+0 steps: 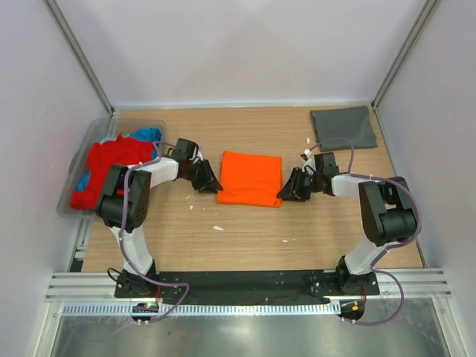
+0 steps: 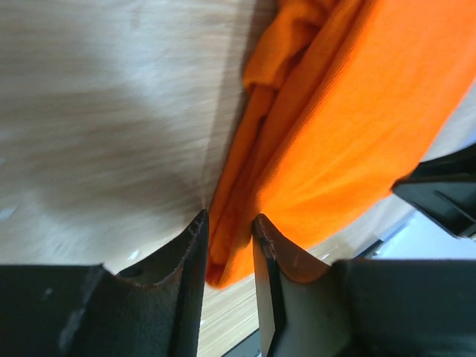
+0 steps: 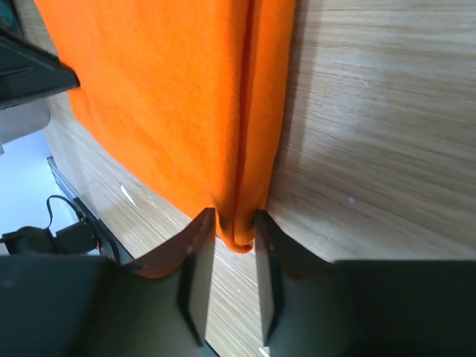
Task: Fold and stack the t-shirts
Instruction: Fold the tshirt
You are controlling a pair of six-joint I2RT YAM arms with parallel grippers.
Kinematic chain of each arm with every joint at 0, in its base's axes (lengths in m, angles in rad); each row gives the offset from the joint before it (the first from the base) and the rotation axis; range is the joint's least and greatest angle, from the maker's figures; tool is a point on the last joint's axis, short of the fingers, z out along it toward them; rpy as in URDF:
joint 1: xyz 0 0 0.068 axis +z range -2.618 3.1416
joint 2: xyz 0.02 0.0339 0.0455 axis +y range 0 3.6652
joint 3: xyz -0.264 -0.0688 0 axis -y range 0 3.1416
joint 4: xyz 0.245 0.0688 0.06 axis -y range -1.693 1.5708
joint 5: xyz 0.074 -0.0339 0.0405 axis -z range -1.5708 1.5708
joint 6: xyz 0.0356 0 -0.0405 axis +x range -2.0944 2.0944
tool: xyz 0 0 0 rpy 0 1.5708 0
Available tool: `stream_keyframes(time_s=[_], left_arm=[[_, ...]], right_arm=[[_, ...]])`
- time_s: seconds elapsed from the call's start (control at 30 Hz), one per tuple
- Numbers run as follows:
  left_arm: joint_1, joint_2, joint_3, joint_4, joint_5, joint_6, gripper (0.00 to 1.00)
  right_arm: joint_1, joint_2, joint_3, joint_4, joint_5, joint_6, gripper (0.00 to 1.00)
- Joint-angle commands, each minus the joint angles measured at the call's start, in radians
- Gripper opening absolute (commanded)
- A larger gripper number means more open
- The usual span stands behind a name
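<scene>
Outside the left jaws, the clear tub (image 1: 130, 122) holds the red t-shirt (image 1: 111, 160) and blue t-shirt (image 1: 147, 134), not yet folded; the left jaws are opening at the near left corner of the folded orange t-shirt (image 1: 251, 177), which lies on the surface (image 1: 245, 230) between both pairs of jaws. The right jaws are opening at its near right corner, the folded grey t-shirt (image 1: 343, 126) lying beyond them. The stacking step seems still to come: next, both should let go of the orange and leave it where it lies.
</scene>
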Motion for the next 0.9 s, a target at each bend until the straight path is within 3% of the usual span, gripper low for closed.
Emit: stream_keyframes(time_s=[0.0, 0.1, 0.17, 0.43, 0.73, 0.87], left_arm=[[0.009, -0.094, 0.063, -0.157, -0.122, 0.062, 0.32], [0.007, -0.12, 0.14, -0.16, -0.136, 0.071, 0.33], [0.004, -0.111, 0.19, -0.133, -0.063, 0.062, 0.31], [-0.026, 0.025, 0.31, -0.038, -0.009, 0.059, 0.25], [0.007, 0.329, 0.623, -0.036, 0.008, 0.1, 0.21], [0.021, 0.397, 0.638, -0.035, 0.02, 0.082, 0.2]], right_arm=[[-0.003, -0.075, 0.014, -0.032, 0.043, 0.015, 0.36], [-0.001, -0.117, 0.026, -0.066, 0.06, 0.017, 0.39], [-0.003, -0.132, 0.034, -0.078, 0.064, 0.014, 0.39], [-0.003, -0.108, 0.048, -0.07, 0.066, 0.022, 0.37], [0.0, -0.058, 0.036, -0.044, 0.064, 0.021, 0.36], [0.0, -0.069, 0.037, -0.073, 0.086, 0.006, 0.36]])
